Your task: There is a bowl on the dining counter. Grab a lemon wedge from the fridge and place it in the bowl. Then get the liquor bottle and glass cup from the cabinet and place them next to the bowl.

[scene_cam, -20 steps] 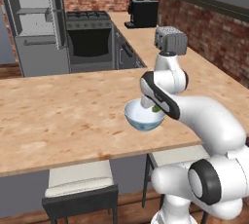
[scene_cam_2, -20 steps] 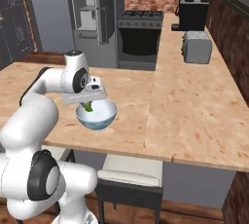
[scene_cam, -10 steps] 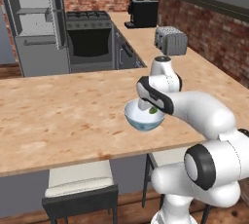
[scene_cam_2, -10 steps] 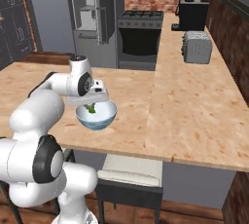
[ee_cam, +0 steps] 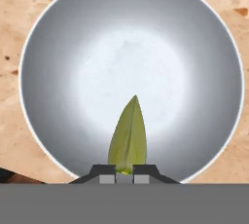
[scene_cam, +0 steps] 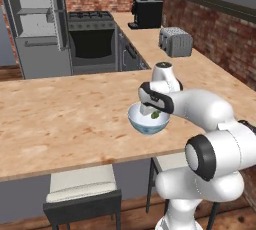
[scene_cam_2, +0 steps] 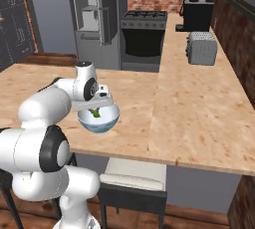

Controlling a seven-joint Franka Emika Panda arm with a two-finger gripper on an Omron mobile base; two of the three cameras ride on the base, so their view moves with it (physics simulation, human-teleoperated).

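Observation:
A pale blue bowl (scene_cam: 146,124) (scene_cam_2: 110,117) with a white inside (ee_cam: 68,47) stands on the dining counter (scene_cam: 60,119) (scene_cam_2: 199,113). My gripper (ee_cam: 124,173) (scene_cam: 151,112) (scene_cam_2: 95,109) hangs right over the bowl, pointing down into it, and is shut on the lemon wedge (ee_cam: 128,138). The yellow-green wedge (scene_cam: 155,115) (scene_cam_2: 95,113) sticks out from between the fingertips, just inside the bowl's rim. Behind the counter the fridge (scene_cam: 35,24) (scene_cam_2: 92,11) stands with its shelves showing.
A black oven (scene_cam: 92,41) (scene_cam_2: 142,39) sits beside the fridge. Along the brick wall a side counter carries a toaster (scene_cam: 176,41) (scene_cam_2: 202,48) and a black coffee machine (scene_cam: 147,12) (scene_cam_2: 197,15). A stool (scene_cam: 82,191) (scene_cam_2: 134,180) stands under the dining counter's near edge.
The hand has lowered and shifted over the bowl, bringing the lemon wedge down to the bowl's rim level. The bowl has stayed in place.

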